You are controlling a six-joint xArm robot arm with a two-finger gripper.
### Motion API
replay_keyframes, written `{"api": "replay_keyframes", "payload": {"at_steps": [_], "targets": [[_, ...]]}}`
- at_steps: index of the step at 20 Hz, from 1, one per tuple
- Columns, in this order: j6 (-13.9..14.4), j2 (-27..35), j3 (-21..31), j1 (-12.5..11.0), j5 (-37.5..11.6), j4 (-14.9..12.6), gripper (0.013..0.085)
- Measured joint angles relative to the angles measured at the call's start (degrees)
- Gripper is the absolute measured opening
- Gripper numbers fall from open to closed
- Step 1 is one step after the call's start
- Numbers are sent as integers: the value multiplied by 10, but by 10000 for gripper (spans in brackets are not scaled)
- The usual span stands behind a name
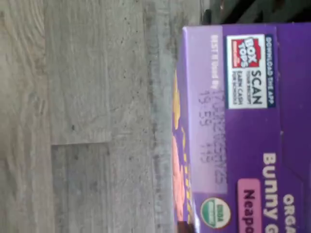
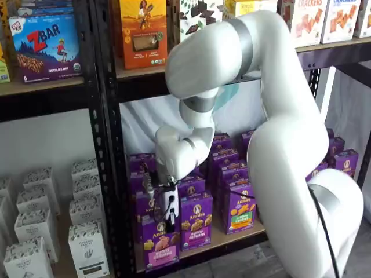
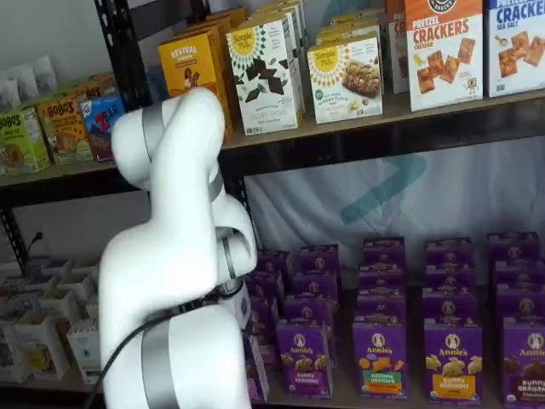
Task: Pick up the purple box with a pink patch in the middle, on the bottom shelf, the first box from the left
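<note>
In a shelf view the purple box (image 2: 160,244) with a light pink band hangs at the left end of the bottom shelf (image 2: 246,231), in front of its dark rail. My gripper (image 2: 167,220) comes down on the box top, its fingers closed on it. The wrist view shows the box's top (image 1: 243,126) close up, with a Box Tops label and a pink patch, over grey floor planks (image 1: 87,116). In a shelf view the arm (image 3: 179,281) hides the gripper and most of the box.
Like purple boxes stand beside it: one with a magenta band (image 2: 196,223) and one with a green-orange patch (image 2: 240,211). A black perforated upright (image 2: 107,174) is close on the left, with white cartons (image 2: 87,243) beyond. An upper shelf (image 2: 145,72) with boxes is overhead.
</note>
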Motion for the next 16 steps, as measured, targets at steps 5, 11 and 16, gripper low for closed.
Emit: {"api": "replay_keyframes", "payload": {"at_steps": [5, 11, 16], "targets": [[9, -57, 64, 2, -9, -7, 290], [-19, -134, 127, 8, 19, 29, 290], [-22, -197, 178, 7, 23, 31, 290]]}}
